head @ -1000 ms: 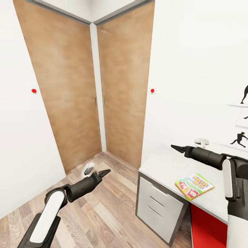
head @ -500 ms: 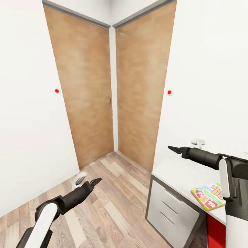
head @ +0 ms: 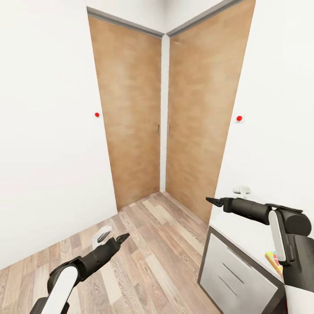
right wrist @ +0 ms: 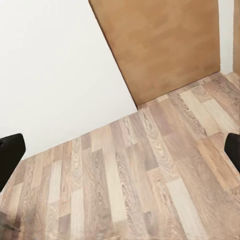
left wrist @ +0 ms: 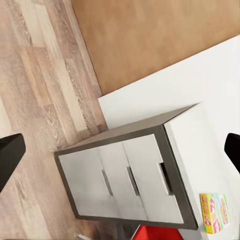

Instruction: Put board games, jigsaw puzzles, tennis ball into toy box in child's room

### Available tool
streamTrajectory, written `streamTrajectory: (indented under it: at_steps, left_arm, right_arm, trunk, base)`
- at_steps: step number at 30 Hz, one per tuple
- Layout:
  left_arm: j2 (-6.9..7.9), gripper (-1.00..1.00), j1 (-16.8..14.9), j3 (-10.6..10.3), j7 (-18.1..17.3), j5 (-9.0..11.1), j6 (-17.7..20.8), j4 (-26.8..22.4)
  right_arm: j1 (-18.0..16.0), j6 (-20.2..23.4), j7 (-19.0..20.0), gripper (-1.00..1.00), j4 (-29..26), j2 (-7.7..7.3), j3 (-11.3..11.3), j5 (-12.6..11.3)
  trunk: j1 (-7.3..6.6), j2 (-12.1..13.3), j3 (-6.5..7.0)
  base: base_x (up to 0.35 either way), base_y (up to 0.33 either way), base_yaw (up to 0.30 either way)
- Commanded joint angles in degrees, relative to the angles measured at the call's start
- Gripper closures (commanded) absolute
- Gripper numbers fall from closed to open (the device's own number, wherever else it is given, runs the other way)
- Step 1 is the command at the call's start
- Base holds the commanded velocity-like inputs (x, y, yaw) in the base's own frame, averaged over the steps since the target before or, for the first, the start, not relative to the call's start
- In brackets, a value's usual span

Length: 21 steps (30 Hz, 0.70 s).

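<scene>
My left claw (head: 123,237) hangs low over the wood floor (head: 152,244), and my right claw (head: 213,201) sticks out above the white counter (head: 244,229). Both claws are wide open and hold nothing. A bright board game (left wrist: 214,213) lies flat on the counter, near its edge, above the grey drawers (left wrist: 120,182). Two brown doors (head: 131,117) meet in the corner ahead of me.

Two doors (head: 165,117) meet in the room corner at frame centre. A table (head: 244,235) with drawers (head: 233,279) sits lower right, a board game (head: 275,261) lying on it at the right edge. Floor (head: 148,261) spreads lower left.
</scene>
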Motion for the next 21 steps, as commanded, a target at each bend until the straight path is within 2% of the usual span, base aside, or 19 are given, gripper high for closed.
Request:
streamTrajectory:
  at_steps: [1,2,4,5,8,9,16,21]
  left_arm:
    - [-0.06,-1.0,0.1,-0.4,0.5,0.3,-0.2,0.3]
    - [-0.06,-1.0,0.1,-0.4,0.5,0.3,-0.2,0.3]
    - [-0.16,-1.0,0.3,-1.0,0.5,-0.1,-0.9,1.0]
    - [-0.16,-1.0,0.3,-1.0,0.5,-0.1,-0.9,1.0]
    - [-0.26,-1.0,0.5,-1.7,0.5,-0.4,-2.2,1.9]
    - [-0.26,-1.0,0.5,-1.7,0.5,-0.4,-2.2,1.9]
    - [-0.44,-1.0,0.2,-5.6,0.5,-1.0,-3.9,5.6]
    - [-0.99,-1.0,0.1,-6.1,0.0,-0.9,-4.6,7.0]
  right_arm:
    - [0.5,0.4,0.0,-1.0,0.0,-0.07,1.2,-0.1]
    - [0.5,0.4,0.0,-1.0,0.0,-0.07,1.2,-0.1]
    - [1.4,0.4,-0.5,-1.0,0.8,-0.11,3.5,0.1]
    - [1.4,0.4,-0.5,-1.0,0.8,-0.11,3.5,0.1]
    - [2.4,0.4,-2.0,-1.0,3.1,0.06,5.8,0.9]
    - [2.4,0.4,-2.0,-1.0,3.1,0.06,5.8,0.9]
    - [3.4,0.4,-9.5,-1.0,6.6,1.49,10.6,3.5]
    - [3.5,0.4,-10.4,-1.0,6.7,1.99,11.3,3.8]
  trunk:
    - [0.02,0.0,-0.02]
    - [0.02,0.0,-0.02]
    - [0.02,0.0,-0.01]
    - [0.02,0.0,-0.01]
    - [0.02,0.0,-0.01]
    - [0.02,0.0,-0.01]
    - [0.02,0.0,-0.01]
    - [0.02,0.0,-0.01]
  base:
    - [0.0,0.0,0.285]
    - [0.0,0.0,0.285]
    - [0.0,0.0,0.286]
    - [0.0,0.0,0.286]
    - [0.0,0.0,0.286]
    - [0.0,0.0,0.286]
    - [0.0,0.0,0.287]
    - [0.0,0.0,0.291]
